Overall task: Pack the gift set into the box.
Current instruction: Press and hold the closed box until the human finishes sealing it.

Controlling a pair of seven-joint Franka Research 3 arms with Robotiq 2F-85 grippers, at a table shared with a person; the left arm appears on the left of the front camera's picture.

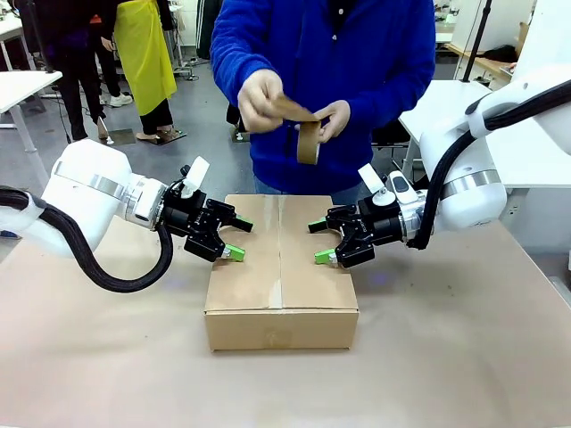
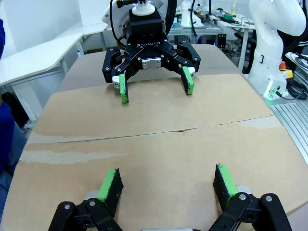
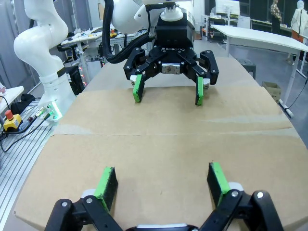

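Table (image 1: 464,357) bears closed carton (image 1: 281,276), person's tape (image 1: 309,143) beyond.

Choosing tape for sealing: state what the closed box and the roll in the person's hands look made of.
Box: brown corrugated cardboard, matte, flaps folded shut with the centre seam showing. Roll: apparently brown paper or kraft packing tape, dull finish; the exact material is uncertain.

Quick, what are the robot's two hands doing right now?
Left tool: open, empty, on the box.
Right tool: open, empty, on the box.
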